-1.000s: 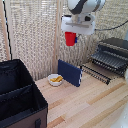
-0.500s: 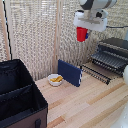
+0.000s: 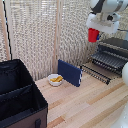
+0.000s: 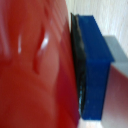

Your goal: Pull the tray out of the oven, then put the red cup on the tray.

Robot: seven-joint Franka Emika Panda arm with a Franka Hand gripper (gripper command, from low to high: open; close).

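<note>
The gripper (image 3: 95, 31) hangs high in open air with its jaws clamped on the red cup (image 3: 93, 34), which fills most of the wrist view against a blue finger pad (image 4: 95, 70). Below and toward the exterior view's right, the tray (image 3: 111, 60) juts out from the oven (image 3: 118, 46), its front edge over the bench (image 3: 95, 102). An upright navy board (image 3: 69, 73) stands just beside a white bowl (image 3: 55, 80); a black fabric bin (image 3: 20, 100) occupies the near left corner.

red cup (image 4: 35, 65) filling the close-up, touching a blue gripper pad (image 4: 95, 70)
</note>
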